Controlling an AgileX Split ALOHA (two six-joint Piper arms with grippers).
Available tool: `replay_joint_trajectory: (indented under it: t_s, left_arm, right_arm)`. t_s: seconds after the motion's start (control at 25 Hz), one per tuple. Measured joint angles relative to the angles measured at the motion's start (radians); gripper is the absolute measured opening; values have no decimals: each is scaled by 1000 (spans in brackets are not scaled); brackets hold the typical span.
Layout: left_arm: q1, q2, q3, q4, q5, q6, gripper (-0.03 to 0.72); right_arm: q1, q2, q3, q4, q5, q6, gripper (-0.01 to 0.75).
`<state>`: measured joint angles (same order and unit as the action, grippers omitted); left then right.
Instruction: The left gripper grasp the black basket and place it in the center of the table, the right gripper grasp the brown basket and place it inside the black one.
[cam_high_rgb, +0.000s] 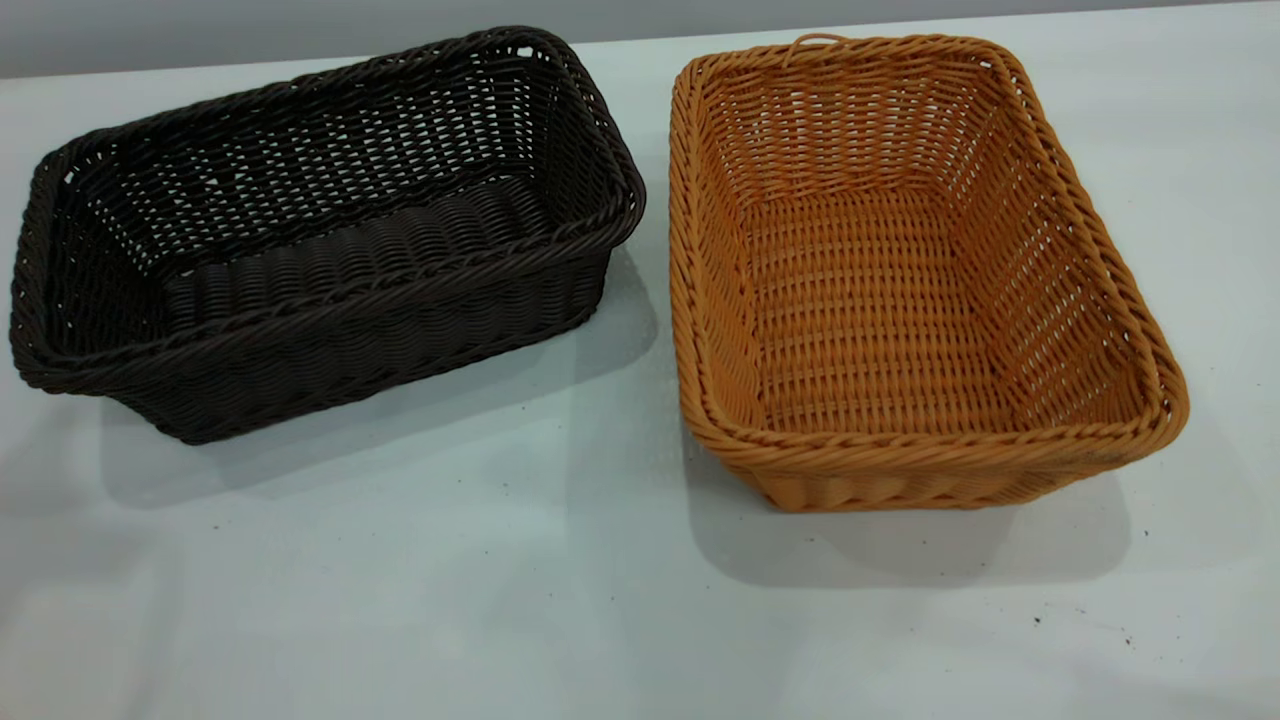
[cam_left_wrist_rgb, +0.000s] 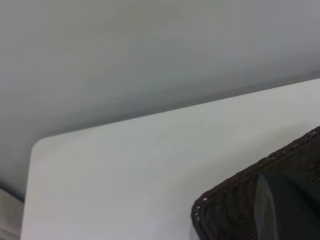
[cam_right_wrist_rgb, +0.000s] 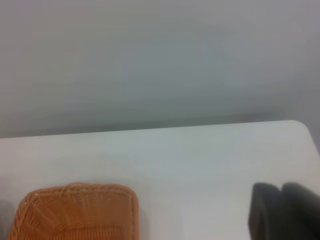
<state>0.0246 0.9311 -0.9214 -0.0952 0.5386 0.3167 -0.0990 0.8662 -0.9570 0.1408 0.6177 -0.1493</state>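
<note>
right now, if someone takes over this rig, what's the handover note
Left gripper: only a dark finger shows at the left wrist view's edge, by the black basket; no grasp visible. Right gripper: off to the side of the brown basket, holding nothing visible.
Both baskets stand upright side by side on the table, apart, both empty; black at left, brown at right.
Done: nothing yet.
Left: move black basket to centre, then set brown inside it.

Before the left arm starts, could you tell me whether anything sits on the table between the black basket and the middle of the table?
Only the brown basket is close: it stands just right of the black basket, with a narrow gap between them. The table in front of both shows nothing else but specks.
</note>
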Motion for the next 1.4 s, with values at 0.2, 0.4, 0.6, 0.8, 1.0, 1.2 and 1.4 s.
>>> replay_joint_trajectory:
  t_s: [0.2, 0.4, 0.6, 0.8, 1.0, 1.2, 1.4]
  left_arm:
    - [0, 0, 0, 0, 2, -3, 217]
    - [0, 0, 0, -4, 0, -53, 440]
    - [0, 3, 0, -7, -30, -128, 506]
    - [0, 44, -4, -7, -95, -136, 508]
    - [0, 124, -4, -20, -244, -142, 508]
    - [0, 237, -4, -66, -411, -153, 508]
    - [0, 373, -4, -52, -591, -162, 508]
  right_arm:
    - [0, 0, 0, -1, 0, 0, 302]
    - [0, 0, 1, 7, 0, 4, 528]
    - [0, 4, 2, 59, -50, 6, 602]
    - [0, 67, 2, 171, -54, 3, 595]
    - [0, 166, 2, 256, -20, -23, 584]
    - [0, 270, 2, 305, 21, -27, 583]
    - [0, 356, 2, 401, 125, -30, 583]
